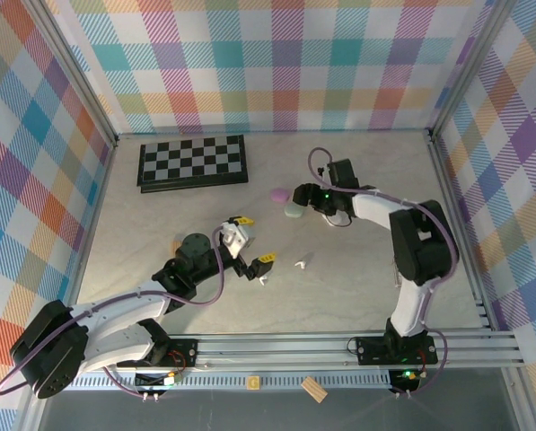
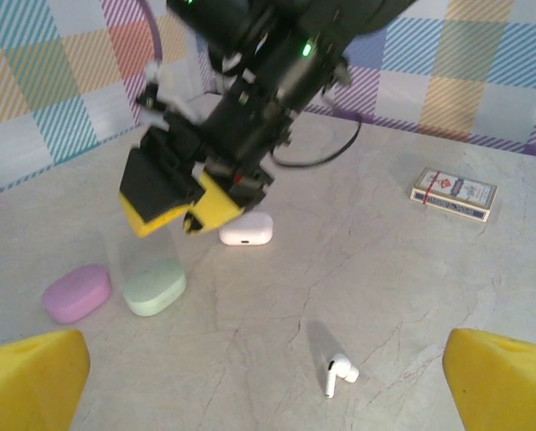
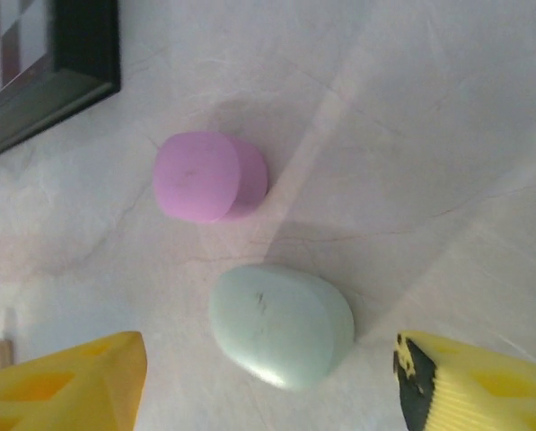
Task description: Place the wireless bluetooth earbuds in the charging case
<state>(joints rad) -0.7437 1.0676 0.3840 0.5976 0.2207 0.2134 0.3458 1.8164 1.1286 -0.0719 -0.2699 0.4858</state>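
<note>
The pale marbled desk (image 1: 357, 287) carries a folded chessboard (image 1: 193, 162) at its far side, well apart from the work. The right claw (image 2: 185, 211) hangs low over the middle of the desk with its yellow pads parted and nothing between them. The left claw (image 1: 254, 241) is spread wide and empty nearer the front. A small card box (image 2: 454, 193) lies off to one side. Three pebble-shaped cases sit together under the right claw: the purple case (image 3: 209, 175), the mint case (image 3: 281, 325) just beside it and in line with the gap between the right claw's pads, and the white case (image 2: 246, 230) close by. All three look closed. They are smooth, rounded shells, likely to skid on the desk when pushed, so one would need pinning across its broad flanks while the lid is lifted. Smallest is the white earbud (image 2: 341, 373), lying on its side on bare desk ahead of the left claw. It looks very light, hard and glossy, so it should squirt out of a careless pinch. The stem offers the straightest faces, so I would grip there, with the pads brought right down to the surface and closed gently.
</note>
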